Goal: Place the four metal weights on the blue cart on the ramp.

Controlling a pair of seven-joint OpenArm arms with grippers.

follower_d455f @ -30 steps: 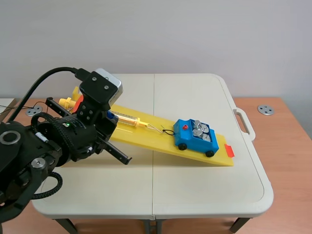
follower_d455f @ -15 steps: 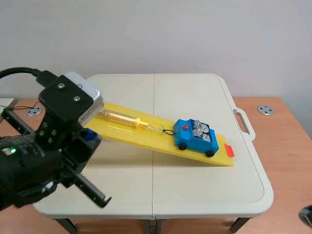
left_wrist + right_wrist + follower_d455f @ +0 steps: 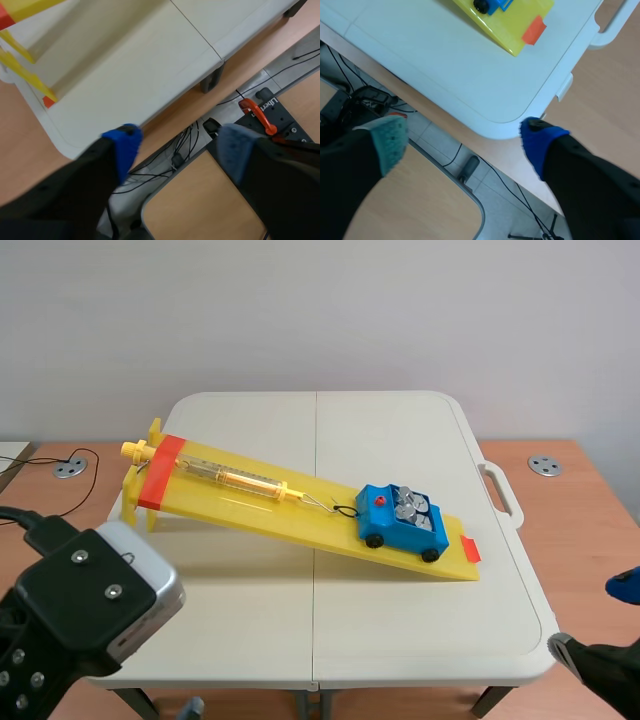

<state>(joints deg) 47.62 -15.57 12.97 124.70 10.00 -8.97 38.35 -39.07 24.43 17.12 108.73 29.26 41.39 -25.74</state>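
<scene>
The blue cart [image 3: 400,523] stands low on the yellow ramp [image 3: 270,502], hooked by a string to the spring scale. Several metal weights [image 3: 412,508] lie in its tray. My left gripper [image 3: 180,150] is open and empty, hanging over the floor off the table's near left corner, with the ramp's leg [image 3: 22,62] ahead. My right gripper [image 3: 465,142] is also open and empty, just off the table's near right corner. Ahead of it are the ramp's lower end [image 3: 520,20] and one cart wheel [image 3: 482,6].
The white folding table [image 3: 430,630] has a handle [image 3: 500,490] on its right side. Cables [image 3: 180,145] lie on the floor under the left gripper, and an orange clamp sits on a black plate nearby. An orange tape mark [image 3: 535,30] sits at the ramp's foot.
The left arm has drawn back from the ramp's upper end to the near left corner. The right arm has come into view at the lower right. Cart and weights have not moved.
</scene>
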